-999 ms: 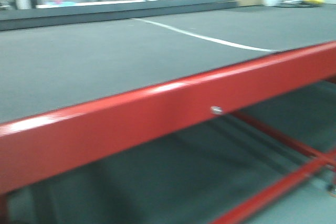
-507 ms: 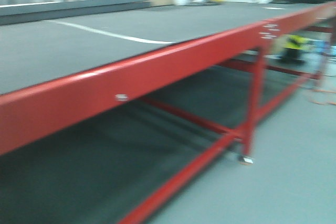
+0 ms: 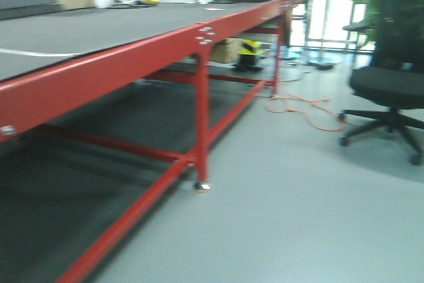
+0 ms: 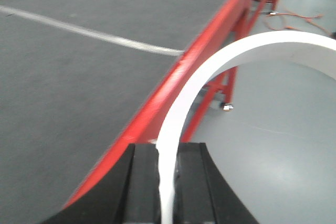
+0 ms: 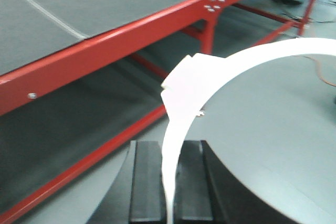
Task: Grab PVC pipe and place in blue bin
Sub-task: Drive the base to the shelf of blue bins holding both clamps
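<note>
In the left wrist view a white curved PVC pipe (image 4: pixel 210 72) arches up and to the right from my left gripper (image 4: pixel 168 148), whose black jaws are shut on its lower end. The right wrist view shows a white curved PVC pipe (image 5: pixel 247 59) with a flat tab (image 5: pixel 184 77), and my right gripper (image 5: pixel 169 145) is shut on its lower end. I cannot tell whether the two views show one piece or two. Both grippers hang beside the red table edge, above the floor. The blue bin is out of view. Neither gripper shows in the front view.
A long table (image 3: pixel 99 31) with a grey top and a red frame runs along the left, its red leg (image 3: pixel 202 117) standing on the grey floor. A black office chair (image 3: pixel 391 84) stands at the right. An orange cable (image 3: pixel 305 107) lies on the floor.
The front view has swung to the right along the red table. The table leg, the floor, the cable and the chair have come into view.
</note>
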